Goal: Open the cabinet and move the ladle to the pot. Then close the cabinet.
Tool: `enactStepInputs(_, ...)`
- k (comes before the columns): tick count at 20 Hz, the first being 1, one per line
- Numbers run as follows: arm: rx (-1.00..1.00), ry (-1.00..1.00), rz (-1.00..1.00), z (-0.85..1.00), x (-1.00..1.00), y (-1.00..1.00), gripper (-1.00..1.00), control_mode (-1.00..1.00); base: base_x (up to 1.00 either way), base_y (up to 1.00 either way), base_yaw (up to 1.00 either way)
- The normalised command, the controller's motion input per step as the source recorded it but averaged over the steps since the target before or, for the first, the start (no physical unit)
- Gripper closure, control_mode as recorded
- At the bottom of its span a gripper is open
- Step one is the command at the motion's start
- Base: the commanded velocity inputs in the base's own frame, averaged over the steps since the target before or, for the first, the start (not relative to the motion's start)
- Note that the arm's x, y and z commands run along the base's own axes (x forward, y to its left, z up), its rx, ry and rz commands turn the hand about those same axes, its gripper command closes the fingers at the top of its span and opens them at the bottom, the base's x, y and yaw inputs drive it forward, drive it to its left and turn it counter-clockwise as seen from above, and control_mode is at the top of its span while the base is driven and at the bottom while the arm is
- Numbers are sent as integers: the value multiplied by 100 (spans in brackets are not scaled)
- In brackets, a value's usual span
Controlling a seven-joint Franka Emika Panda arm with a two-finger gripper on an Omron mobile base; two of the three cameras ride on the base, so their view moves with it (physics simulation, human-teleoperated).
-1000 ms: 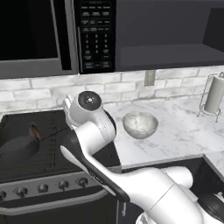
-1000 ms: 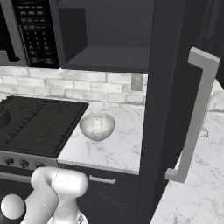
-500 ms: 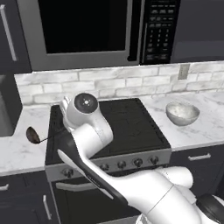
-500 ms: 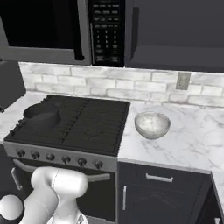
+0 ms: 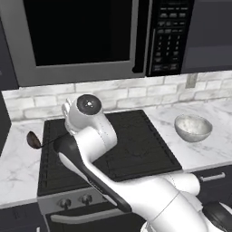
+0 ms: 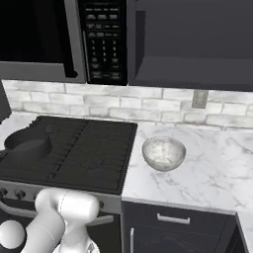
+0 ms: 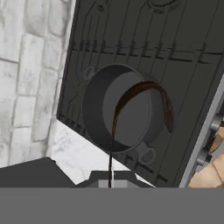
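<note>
Claw pinching ladle handle, cup not yet over pot on stove. Transfer step; next: lower, release into pot.

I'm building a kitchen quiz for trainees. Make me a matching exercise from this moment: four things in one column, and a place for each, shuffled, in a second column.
Things:
1. ladle
2. pot
3. bowl
4. microwave

Places:
A. on the marble counter right of the stove
B. mounted on the wall above the stove
C. held by its handle in the shut gripper, cup not yet over the pot
D. on the stove's left side

Pairs: 1-C, 2-D, 3-A, 4-B
</note>
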Motion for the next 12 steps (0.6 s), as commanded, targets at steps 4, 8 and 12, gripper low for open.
enactStepInputs(4, 0, 0, 0, 0, 0, 0, 100, 100, -3, 0, -29)
enactStepInputs(8, 0, 0, 0, 0, 0, 0, 100, 100, -39, 0, -30)
enactStepInputs(12, 0, 0, 0, 0, 0, 0, 100, 100, -41, 0, -32)
